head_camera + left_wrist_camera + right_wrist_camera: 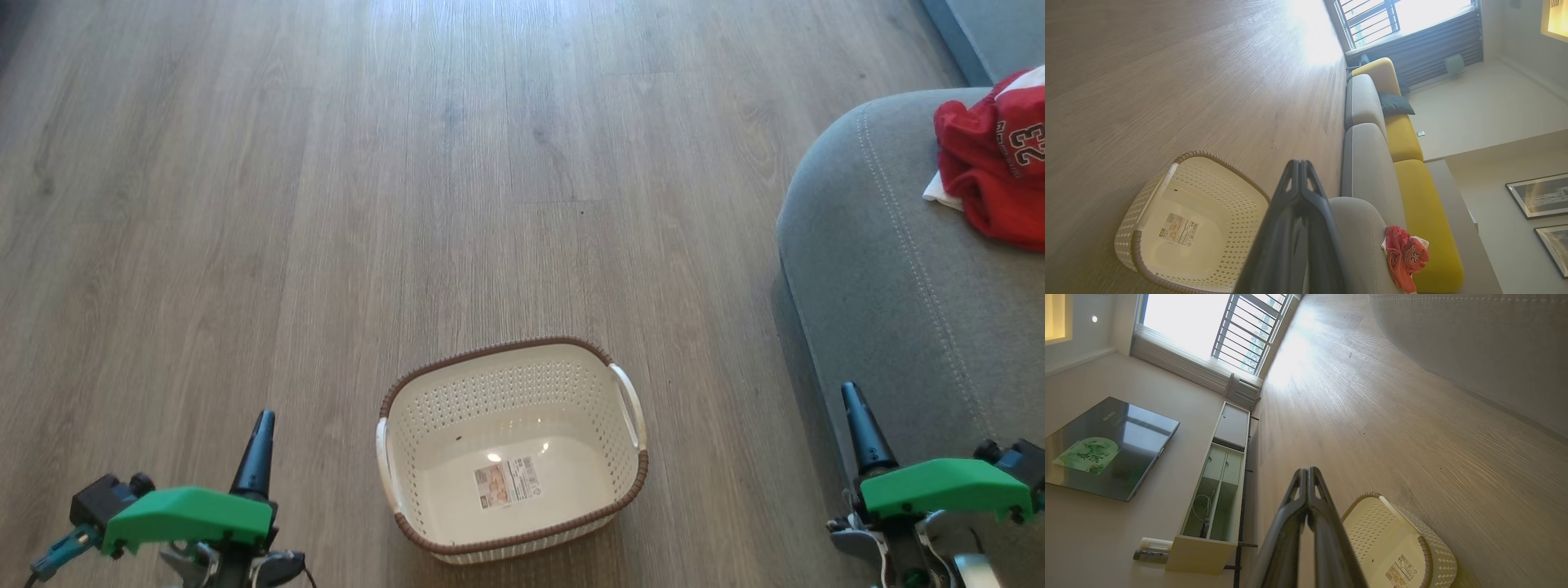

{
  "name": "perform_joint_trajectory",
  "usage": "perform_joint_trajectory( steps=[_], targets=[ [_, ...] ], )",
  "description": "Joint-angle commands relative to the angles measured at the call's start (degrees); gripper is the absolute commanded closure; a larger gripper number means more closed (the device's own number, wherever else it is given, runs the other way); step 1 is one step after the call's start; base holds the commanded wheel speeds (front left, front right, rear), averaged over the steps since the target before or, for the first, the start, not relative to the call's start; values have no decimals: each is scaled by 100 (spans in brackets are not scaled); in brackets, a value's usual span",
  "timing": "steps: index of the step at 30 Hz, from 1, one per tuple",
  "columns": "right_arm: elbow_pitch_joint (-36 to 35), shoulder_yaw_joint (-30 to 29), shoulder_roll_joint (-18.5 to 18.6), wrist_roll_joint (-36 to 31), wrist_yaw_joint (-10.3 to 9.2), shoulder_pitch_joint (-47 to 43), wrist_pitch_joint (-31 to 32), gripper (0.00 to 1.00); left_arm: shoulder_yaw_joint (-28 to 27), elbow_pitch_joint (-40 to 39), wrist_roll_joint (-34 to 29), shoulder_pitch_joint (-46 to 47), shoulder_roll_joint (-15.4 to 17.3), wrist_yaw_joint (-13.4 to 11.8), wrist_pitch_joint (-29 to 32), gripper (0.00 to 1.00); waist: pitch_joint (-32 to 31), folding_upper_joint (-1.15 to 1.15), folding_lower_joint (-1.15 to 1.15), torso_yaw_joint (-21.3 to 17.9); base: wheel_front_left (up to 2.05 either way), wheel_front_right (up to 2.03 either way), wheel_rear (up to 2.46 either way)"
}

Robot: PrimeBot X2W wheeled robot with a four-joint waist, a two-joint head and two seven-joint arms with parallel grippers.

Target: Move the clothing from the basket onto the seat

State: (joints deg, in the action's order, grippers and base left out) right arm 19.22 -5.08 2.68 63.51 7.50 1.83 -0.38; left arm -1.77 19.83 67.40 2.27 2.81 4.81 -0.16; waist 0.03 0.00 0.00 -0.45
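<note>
The red clothing point(992, 175) is found heaped on the grey seat point(882, 269), ahead-right of the right gripper point(853, 404) (the nearer arm). The laundry basket point(506, 384) is seen empty between it and the left gripper point(263, 425), both clenched on nothing.

basket point(498, 348): floor point(245, 204), centre | clothing point(989, 167): red heap on grey seat point(882, 269), far right | left claw point(264, 418), right claw point(850, 392): closed, lower corners

We see the clothing point(992, 175) and the seat point(882, 269) cut off by the head view's right edge, and we cannot read the label point(507, 482) in the basket point(506, 384).
</note>
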Motion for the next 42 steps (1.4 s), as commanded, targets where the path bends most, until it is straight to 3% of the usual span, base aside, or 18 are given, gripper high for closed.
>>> perform_joint_trajectory(
  steps=[1,42],
  targets=[
    [-243,53,21,205,0,334,55,100,-167,-217,175,322,18,41,42,100,0,0,0,2,0,0,0],
    [-520,-145,20,2865,-1,435,687,100,-477,-576,2475,393,7,268,666,100,15,0,0,45,0,0,0]
  ],
)
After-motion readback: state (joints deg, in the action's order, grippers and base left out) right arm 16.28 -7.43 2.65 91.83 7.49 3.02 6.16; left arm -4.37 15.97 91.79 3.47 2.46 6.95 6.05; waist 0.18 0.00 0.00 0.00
